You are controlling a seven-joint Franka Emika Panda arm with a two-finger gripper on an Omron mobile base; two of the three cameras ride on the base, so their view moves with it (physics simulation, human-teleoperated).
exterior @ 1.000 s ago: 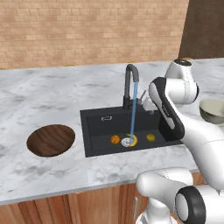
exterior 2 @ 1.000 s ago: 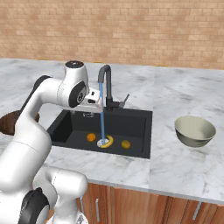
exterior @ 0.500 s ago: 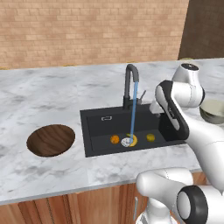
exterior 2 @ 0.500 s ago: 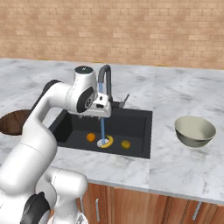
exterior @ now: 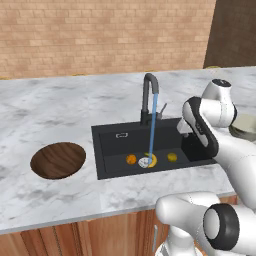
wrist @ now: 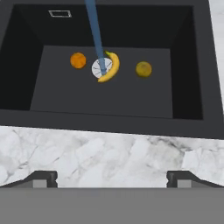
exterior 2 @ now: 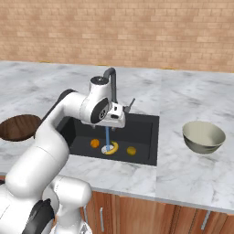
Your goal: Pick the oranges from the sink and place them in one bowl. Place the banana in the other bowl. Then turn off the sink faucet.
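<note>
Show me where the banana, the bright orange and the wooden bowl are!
banana [wrist: 111,68], hand view, middle of its curved yellow body.
bright orange [wrist: 78,60], hand view, centre of the round fruit.
wooden bowl [exterior: 58,160], left base view, bare brown inside.

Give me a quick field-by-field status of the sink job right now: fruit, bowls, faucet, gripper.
bright orange: on the sink floor, left of the drain
yellow-green orange: on the sink floor, right of the banana
banana: in the sink, curved against the drain
wooden bowl: on the counter left of the sink, nothing in it
grey-beige bowl: on the counter right of the sink, nothing in it
faucet: running, stream hitting the drain
gripper: open, holding nothing, above the counter at the sink's near edge
</note>
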